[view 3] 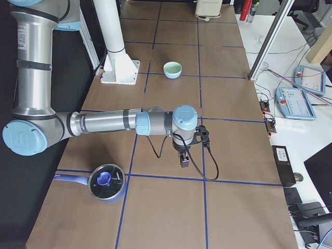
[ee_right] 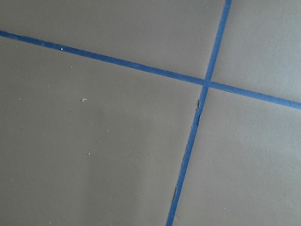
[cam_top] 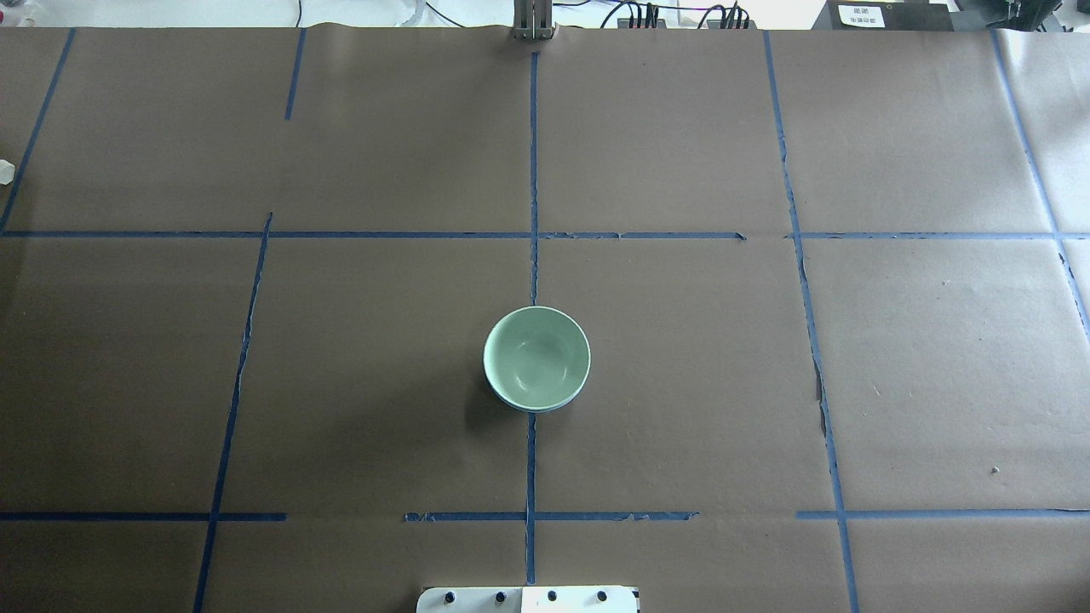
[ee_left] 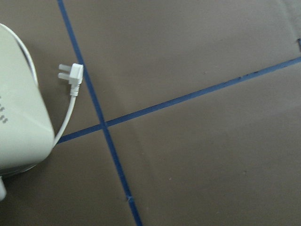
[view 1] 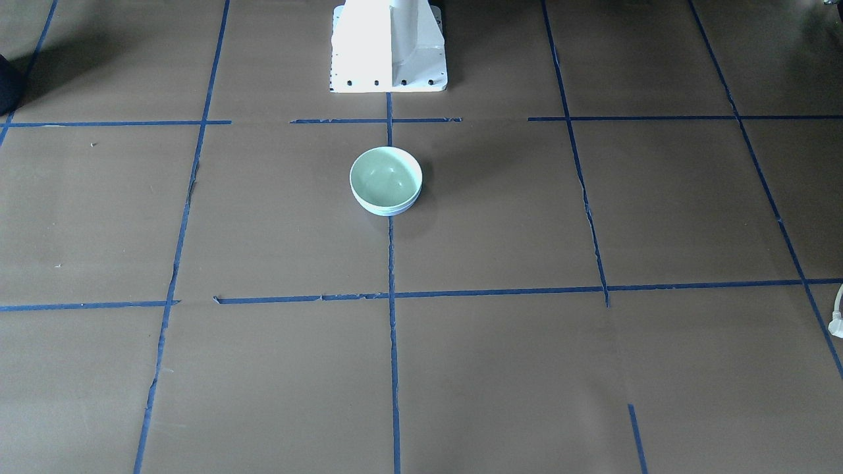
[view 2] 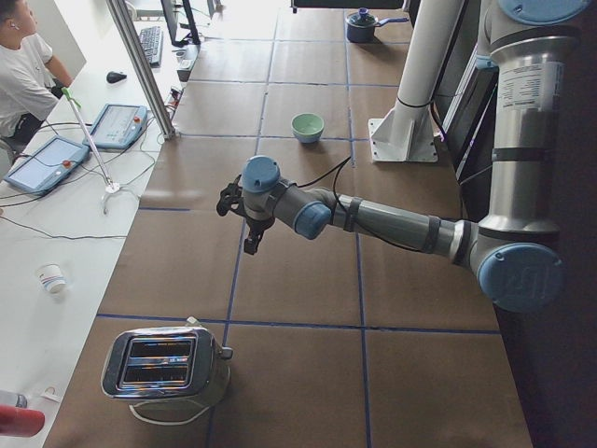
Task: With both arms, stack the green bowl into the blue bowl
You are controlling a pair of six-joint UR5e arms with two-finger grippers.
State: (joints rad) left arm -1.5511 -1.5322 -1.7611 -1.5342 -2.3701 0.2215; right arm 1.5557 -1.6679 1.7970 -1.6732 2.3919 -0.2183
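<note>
The mint-green bowl (view 1: 385, 174) sits nested inside the pale blue bowl (view 1: 390, 210), of which only a thin rim shows beneath it. The stack stands at the table's middle, in front of the pedestal, and also shows in the overhead view (cam_top: 536, 356). The left gripper (view 2: 250, 245) hangs over the table's left end, far from the bowls. The right gripper (view 3: 183, 161) hangs over the right end, also far away. Both show only in the side views, and both are open. The right wrist view shows only bare table.
The white pedestal (view 1: 388, 46) stands behind the bowls. A silver toaster (view 2: 166, 364) sits near the left gripper, its white plug (ee_left: 70, 77) lying on the paper. A blue lidded pot (view 3: 105, 182) sits near the right arm. An operator (view 2: 23, 65) sits beside the table.
</note>
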